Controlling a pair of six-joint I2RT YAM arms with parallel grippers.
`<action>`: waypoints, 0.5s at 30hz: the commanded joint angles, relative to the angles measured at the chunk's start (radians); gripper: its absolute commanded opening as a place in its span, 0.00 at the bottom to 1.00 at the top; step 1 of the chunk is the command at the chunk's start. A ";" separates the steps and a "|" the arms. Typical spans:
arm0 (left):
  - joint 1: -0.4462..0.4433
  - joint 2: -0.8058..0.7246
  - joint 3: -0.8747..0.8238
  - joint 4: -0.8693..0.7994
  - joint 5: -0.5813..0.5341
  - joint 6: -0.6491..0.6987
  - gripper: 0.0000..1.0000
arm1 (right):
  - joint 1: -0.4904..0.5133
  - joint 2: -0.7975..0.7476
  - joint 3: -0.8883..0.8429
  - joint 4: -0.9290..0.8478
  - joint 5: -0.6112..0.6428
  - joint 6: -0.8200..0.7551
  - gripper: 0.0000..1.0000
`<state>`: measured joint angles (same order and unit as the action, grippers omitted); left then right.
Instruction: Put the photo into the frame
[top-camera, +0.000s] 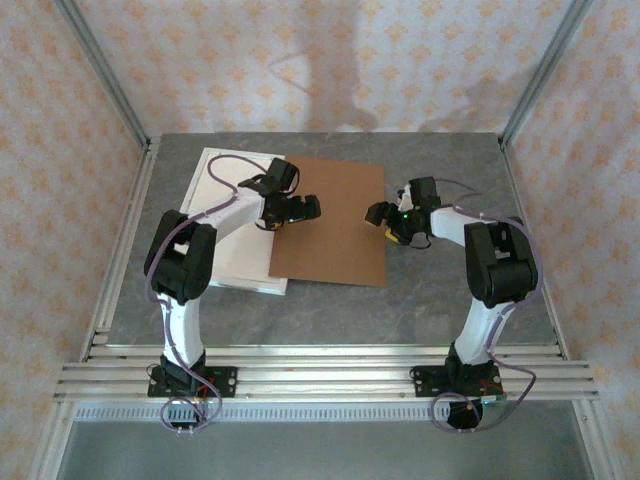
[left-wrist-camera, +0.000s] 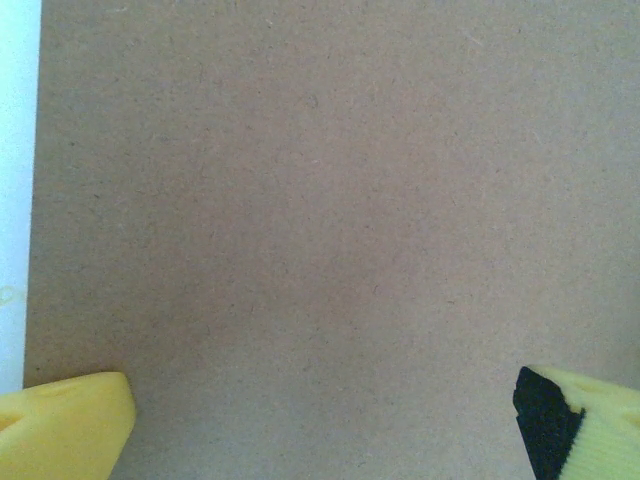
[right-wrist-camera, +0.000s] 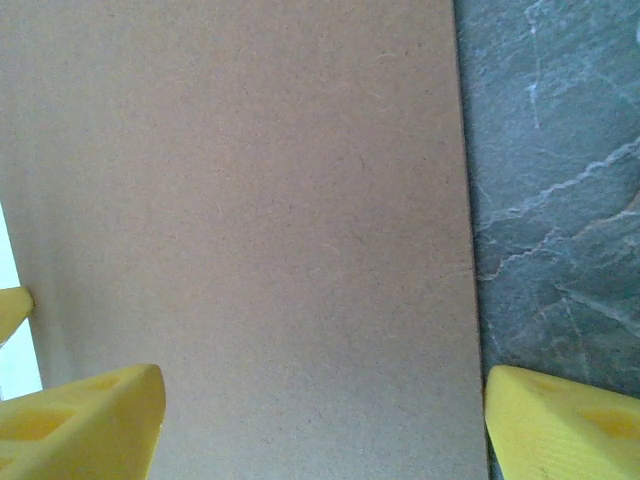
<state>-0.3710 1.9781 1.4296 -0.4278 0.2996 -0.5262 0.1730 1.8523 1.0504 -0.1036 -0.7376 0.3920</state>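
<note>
The photo is hidden or out of view. The frame (top-camera: 245, 262) is a large white rectangle lying flat at the left of the table, partly under my left arm, and it appears as a white strip (left-wrist-camera: 14, 200) in the left wrist view. A plain brown backing board (top-camera: 335, 235) lies beside it and overlaps its right side. My left gripper (top-camera: 297, 208) hangs open over the board's left part (left-wrist-camera: 320, 200), nothing between its yellow fingers (left-wrist-camera: 65, 425). My right gripper (top-camera: 384, 215) is open, straddling the board's right edge (right-wrist-camera: 463, 250).
The grey marbled table (top-camera: 440, 290) shows to the right of the board (right-wrist-camera: 560, 200) and along the front. Aluminium posts and patterned walls close in the sides and back. A metal rail (top-camera: 320, 372) carries both arm bases.
</note>
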 joint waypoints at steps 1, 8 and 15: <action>0.014 0.060 -0.043 0.013 -0.023 -0.003 1.00 | 0.006 0.044 -0.008 0.059 -0.081 -0.003 0.83; 0.020 0.068 -0.055 0.017 -0.022 -0.003 1.00 | -0.002 0.040 -0.003 0.005 -0.042 -0.045 0.86; 0.033 0.068 -0.084 0.043 -0.016 -0.003 1.00 | -0.012 -0.016 0.002 -0.066 0.088 -0.081 0.90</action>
<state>-0.3614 1.9793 1.3998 -0.3748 0.3004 -0.5259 0.1646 1.8500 1.0538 -0.1150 -0.7547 0.3557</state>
